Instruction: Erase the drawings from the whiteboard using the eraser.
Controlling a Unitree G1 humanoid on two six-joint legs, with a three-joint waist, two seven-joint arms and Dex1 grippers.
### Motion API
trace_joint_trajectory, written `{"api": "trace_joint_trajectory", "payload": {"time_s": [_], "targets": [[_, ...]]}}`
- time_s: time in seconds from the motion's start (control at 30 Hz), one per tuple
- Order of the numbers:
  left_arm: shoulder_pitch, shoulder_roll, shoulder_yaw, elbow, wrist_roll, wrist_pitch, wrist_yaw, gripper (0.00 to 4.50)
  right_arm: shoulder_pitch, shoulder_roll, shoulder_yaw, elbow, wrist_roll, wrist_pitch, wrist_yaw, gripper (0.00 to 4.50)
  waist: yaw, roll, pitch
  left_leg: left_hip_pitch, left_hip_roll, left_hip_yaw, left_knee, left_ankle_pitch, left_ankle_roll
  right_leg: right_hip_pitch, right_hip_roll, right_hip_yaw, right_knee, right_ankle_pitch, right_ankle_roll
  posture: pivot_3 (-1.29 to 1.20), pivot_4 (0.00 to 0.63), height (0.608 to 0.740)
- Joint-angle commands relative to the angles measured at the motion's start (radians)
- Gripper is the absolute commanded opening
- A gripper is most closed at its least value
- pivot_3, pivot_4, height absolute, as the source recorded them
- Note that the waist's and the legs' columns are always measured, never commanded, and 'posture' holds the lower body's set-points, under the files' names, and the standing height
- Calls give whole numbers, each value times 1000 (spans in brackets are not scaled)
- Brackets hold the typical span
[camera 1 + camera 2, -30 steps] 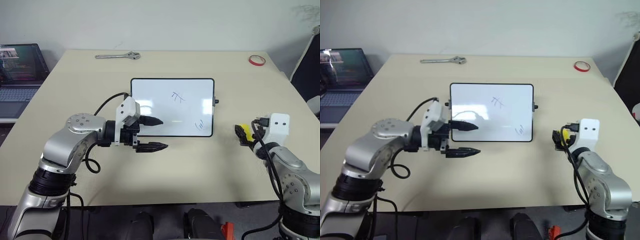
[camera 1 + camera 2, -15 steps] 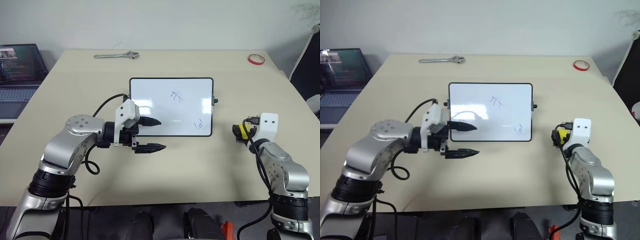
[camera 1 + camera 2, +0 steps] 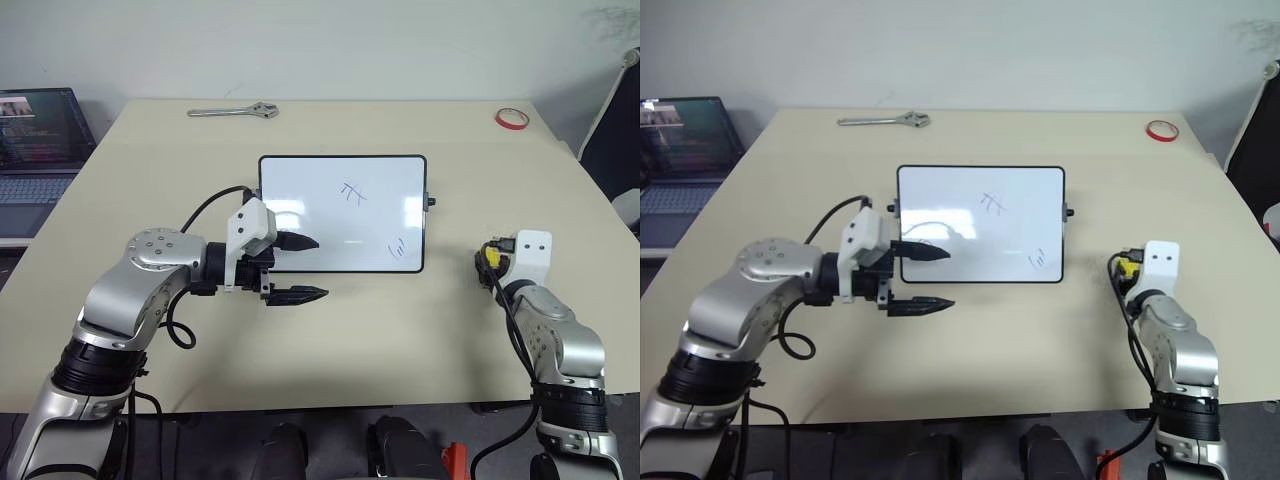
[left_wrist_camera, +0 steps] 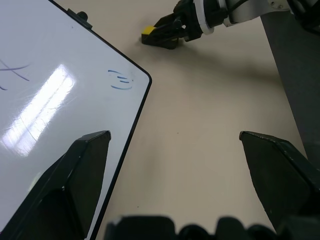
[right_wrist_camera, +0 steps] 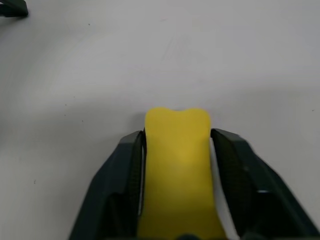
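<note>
Right of the small black-framed white whiteboard (image 3: 343, 212), well apart from it on the beige table (image 3: 400, 320), the right gripper (image 5: 176, 165) pinches the yellow block eraser (image 5: 177, 170). The thin dark marker drawings (image 3: 397, 249) lie leftward from it. The left gripper (image 3: 300, 268), spread empty, hovers at the board's near-left corner.

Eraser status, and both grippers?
Right gripper shut on eraser, on the table right of whiteboard. Left gripper open at whiteboard's left edge. Drawings unerased. Path clear.
</note>
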State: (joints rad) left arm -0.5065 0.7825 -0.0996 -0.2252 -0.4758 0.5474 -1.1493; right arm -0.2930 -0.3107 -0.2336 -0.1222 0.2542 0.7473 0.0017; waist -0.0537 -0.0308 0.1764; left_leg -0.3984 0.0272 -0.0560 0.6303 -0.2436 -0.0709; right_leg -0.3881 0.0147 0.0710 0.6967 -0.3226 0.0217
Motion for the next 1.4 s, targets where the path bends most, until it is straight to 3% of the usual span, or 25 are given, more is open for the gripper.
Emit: {"api": "trace_joint_trajectory", "payload": {"time_s": [0.03, 0.2, 0.43, 0.63, 0.83, 1.03, 1.4], "targets": [[12, 4, 32, -16, -2, -18, 6, 4500, -7, 2, -9, -22, -10, -21, 5, 1167, 0, 0, 0, 0, 0, 0, 0, 0, 0, 0, 0, 0, 0, 0, 0, 0, 150, 740], [55, 10, 74, -27, 2, 8, 73, 4500, 6, 2, -7, -63, -3, -16, 15, 1165, -1, 0, 0, 0, 0, 0, 0, 0, 0, 0, 0, 0, 0, 0, 0, 0, 150, 740], [170, 38, 199, -132, 16, 116, 260, 4500, 93, -9, 41, -320, 45, 49, 91, 1161, 0, 0, 0, 0, 1, -1, 0, 0, 0, 0, 0, 0, 0, 0, 0, 0, 150, 740], [163, 19, 218, -137, 33, 162, 366, 4500, 13, 7, 204, -457, 42, 58, 136, 1152, -2, 0, 0, 1, 1, -2, 1, 0, 0, 0, 0, 0, 2, 0, 0, 0, 150, 740], [135, 1, 201, -140, 5, 194, 385, 4500, -178, 20, 357, -343, -37, -9, 177, 1144, -1, 0, 0, 0, 1, -2, 2, 0, 0, 0, 0, -1, 1, 0, 0, 0, 150, 740], [81, -22, 193, -90, 9, 170, 386, 4500, -394, 66, 469, -69, -165, -181, 201, 1144, 1, 0, 0, -1, 0, -2, 3, 0, 0, 0, -1, -2, 2, 0, 0, 0, 150, 740], [67, -40, 179, -99, 22, 171, 405, 4500, -516, 115, 538, 309, -314, -403, 259, 1144, -3, 0, 0, -1, 1, -2, 3, 0, 0, -1, -2, -2, 2, 0, -1, 0, 150, 740]]}}
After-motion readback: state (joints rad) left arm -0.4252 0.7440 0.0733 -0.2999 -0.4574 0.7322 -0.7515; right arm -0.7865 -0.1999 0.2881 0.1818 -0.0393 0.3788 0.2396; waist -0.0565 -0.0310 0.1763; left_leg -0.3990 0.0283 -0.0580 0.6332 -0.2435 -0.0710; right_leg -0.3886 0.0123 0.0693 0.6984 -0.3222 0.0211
